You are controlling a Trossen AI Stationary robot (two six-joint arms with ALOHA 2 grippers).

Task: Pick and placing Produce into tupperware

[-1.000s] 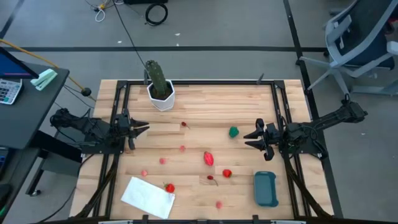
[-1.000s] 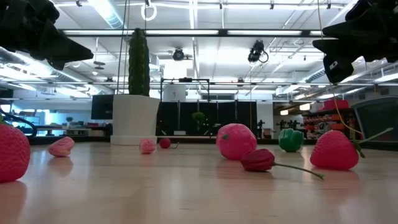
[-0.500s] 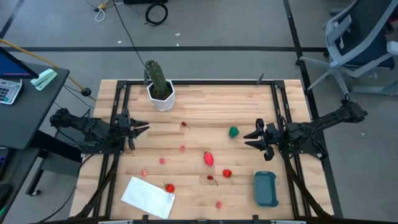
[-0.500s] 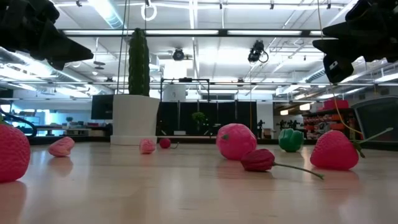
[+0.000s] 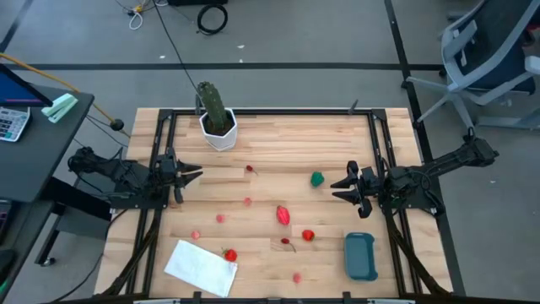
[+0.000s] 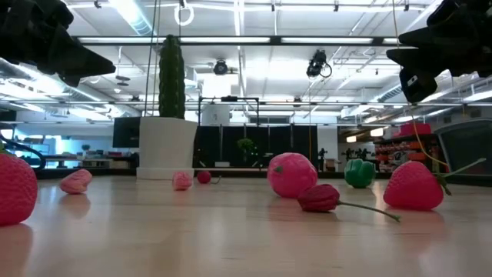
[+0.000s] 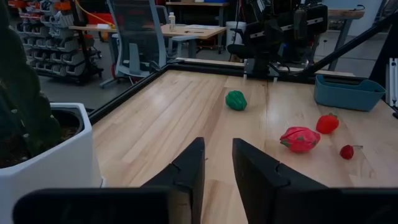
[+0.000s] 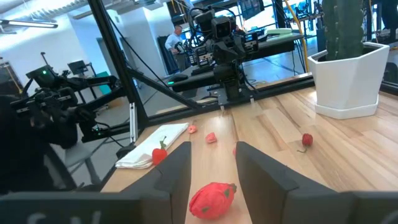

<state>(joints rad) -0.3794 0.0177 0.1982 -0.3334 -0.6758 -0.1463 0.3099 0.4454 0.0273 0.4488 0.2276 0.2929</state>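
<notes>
The teal tupperware (image 5: 360, 256) stands on the table near its front right; it also shows in the left wrist view (image 7: 346, 92). The produce lies scattered on the wood: a green piece (image 5: 317, 178), a large pink-red piece (image 5: 283, 214), a red strawberry (image 5: 308, 236), a cherry (image 5: 287, 243) and several small pink pieces (image 5: 221, 218). My left gripper (image 5: 191, 175) hovers open and empty at the table's left edge. My right gripper (image 5: 340, 187) hovers open and empty at the right, just right of the green piece and above the table.
A tall green cactus in a white pot (image 5: 217, 118) stands at the far left. A flat white sheet (image 5: 200, 268) lies at the near left, with a red strawberry (image 5: 230, 254) at its edge. Black frame rails (image 5: 381, 160) run along the table's sides.
</notes>
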